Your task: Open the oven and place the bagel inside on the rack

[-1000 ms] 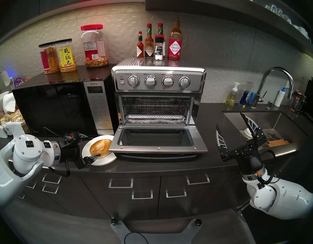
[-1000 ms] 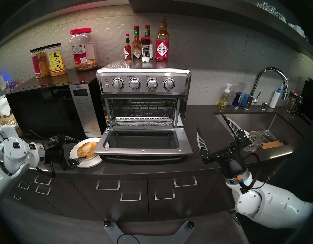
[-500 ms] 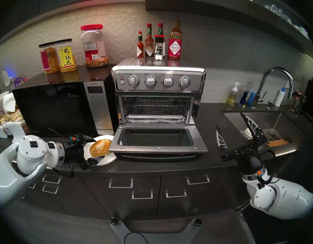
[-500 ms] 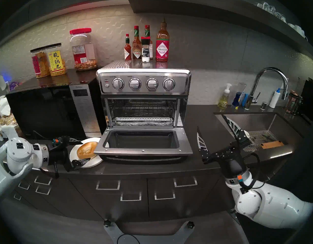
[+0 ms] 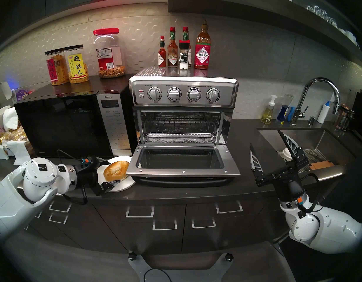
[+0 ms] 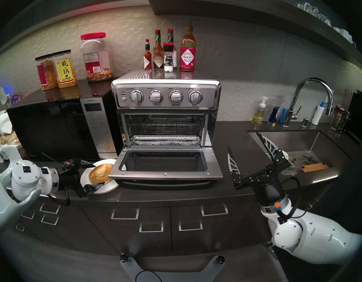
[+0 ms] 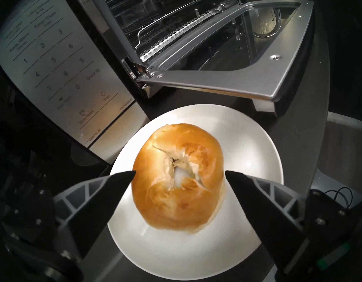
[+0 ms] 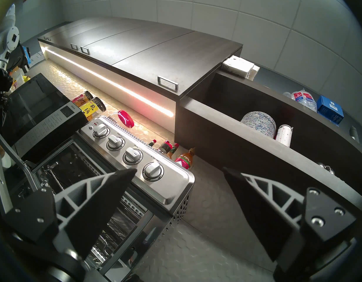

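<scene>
The stainless oven (image 5: 183, 92) stands with its glass door (image 5: 182, 163) dropped flat, and the wire rack (image 5: 180, 123) inside is bare. The golden bagel (image 5: 115, 170) (image 7: 177, 177) lies on a white plate (image 5: 126, 184) (image 7: 247, 153), partly under the door's left corner. My left gripper (image 5: 113, 171) (image 7: 180, 171) is open, with one fingertip on each side of the bagel at its rim. My right gripper (image 5: 264, 138) (image 8: 179, 169) is open and empty, raised over the counter to the right of the oven, near the sink.
A black microwave (image 5: 64, 125) stands against the oven's left side, just behind the plate. Sauce bottles (image 5: 184, 49) stand on the oven top and snack jars (image 5: 74, 65) on the microwave. A foil-covered tray (image 5: 180, 140) sits under the rack. The sink (image 5: 310, 141) lies at far right.
My left gripper has slid to the right over the plate, so its open fingers now flank the bagel. The right arm has not moved.
</scene>
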Controlling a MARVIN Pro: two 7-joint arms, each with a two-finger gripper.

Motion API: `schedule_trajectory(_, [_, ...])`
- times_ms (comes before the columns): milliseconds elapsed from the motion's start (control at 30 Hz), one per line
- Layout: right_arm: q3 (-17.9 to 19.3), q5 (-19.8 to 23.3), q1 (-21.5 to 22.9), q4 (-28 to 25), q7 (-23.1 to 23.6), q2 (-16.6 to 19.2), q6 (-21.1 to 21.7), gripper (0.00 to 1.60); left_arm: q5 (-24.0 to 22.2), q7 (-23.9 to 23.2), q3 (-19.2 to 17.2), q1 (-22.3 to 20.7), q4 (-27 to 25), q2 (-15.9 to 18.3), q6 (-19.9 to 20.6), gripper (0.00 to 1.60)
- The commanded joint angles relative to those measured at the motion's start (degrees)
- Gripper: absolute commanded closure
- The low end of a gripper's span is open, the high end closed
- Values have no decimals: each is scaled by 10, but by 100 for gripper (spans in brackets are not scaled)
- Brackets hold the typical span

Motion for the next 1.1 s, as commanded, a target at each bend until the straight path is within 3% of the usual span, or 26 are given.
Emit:
schedule_trajectory(0, [4,0,3,-7,-3,-1,0,0,-5,4,8,-32,3,4,-8,0])
schedule_trajectory(367, [4,0,3,-7,-3,-1,0,0,-14,-4,41,-49,15,5,-16,0])
schedule_trajectory(833, [4,0,3,-7,-3,-1,0,0,-20,-18,43,-43,14,7,-18,0])
schedule_trajectory(867, [4,0,3,-7,-3,-1,0,0,-18,-19,42,-40,14,6,-18,41])
schedule_trajectory(933, [4,0,3,-7,-3,-1,0,0,-17,-19,39,-36,13,5,-19,94])
schedule_trajectory(967, [4,0,3,-7,-3,-1,0,0,-17,-18,37,-33,12,4,-19,107])
schedule_trajectory(1000, [4,0,3,-7,-3,-1,0,0,-17,-18,37,-33,12,4,-19,107])
schedule_trajectory(1033, [4,0,3,-7,-3,-1,0,0,-16,-18,36,-31,12,4,-19,132])
schedule_trajectory(1067, [4,0,3,-7,-3,-1,0,0,-15,-18,34,-28,11,4,-19,144])
